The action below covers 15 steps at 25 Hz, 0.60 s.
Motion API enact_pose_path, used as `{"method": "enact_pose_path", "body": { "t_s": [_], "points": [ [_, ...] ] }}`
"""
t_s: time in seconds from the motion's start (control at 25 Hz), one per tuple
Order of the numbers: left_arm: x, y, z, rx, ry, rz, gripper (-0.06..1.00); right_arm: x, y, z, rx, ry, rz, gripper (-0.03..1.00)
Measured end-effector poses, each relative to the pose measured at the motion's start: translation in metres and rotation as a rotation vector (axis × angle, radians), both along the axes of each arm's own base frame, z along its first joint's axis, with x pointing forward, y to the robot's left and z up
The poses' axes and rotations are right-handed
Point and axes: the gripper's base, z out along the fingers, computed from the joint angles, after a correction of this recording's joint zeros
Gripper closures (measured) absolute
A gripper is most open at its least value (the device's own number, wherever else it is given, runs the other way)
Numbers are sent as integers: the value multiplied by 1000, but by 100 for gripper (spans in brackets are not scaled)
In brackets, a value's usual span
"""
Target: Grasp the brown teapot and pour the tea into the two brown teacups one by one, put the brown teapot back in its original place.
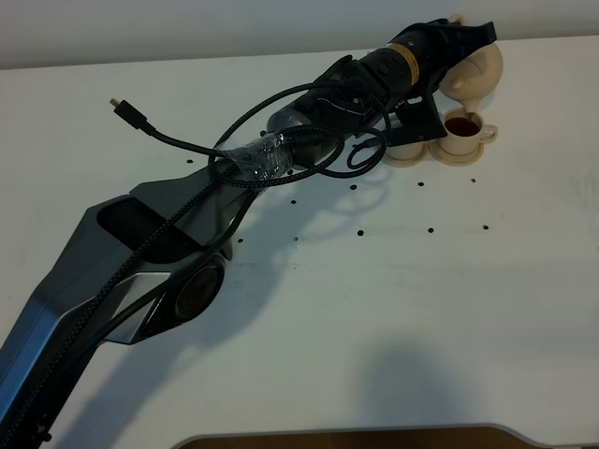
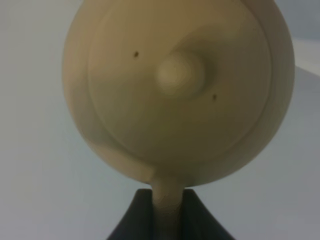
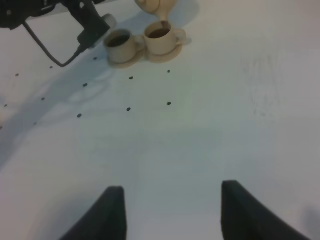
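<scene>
Beige teapot (image 1: 477, 73) is tilted, spout down over the right cup (image 1: 462, 134), which holds dark tea. Left claw (image 2: 167, 212) is clamped on the pot's handle, lid knob facing its cam. Left cup (image 3: 120, 45) sits beside the right one, saucers touching, also w/ dark tea. Right claw (image 3: 172, 212) hangs part open, holding nothing, over bare white desk (image 1: 374, 309).

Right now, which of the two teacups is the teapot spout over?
The right-hand teacup, dark tea showing, sits directly under the tilted teapot. The other teacup, also filled, sits beside it, under the left arm.
</scene>
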Motion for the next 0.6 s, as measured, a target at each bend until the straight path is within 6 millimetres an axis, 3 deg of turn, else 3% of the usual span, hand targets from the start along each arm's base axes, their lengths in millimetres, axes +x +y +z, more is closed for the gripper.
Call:
{"method": "enact_pose_path", "body": {
  "t_s": [0.6],
  "points": [
    [0,0,1,32,-35,-14,81,0,0,0,0,0,0,52]
  ]
}}
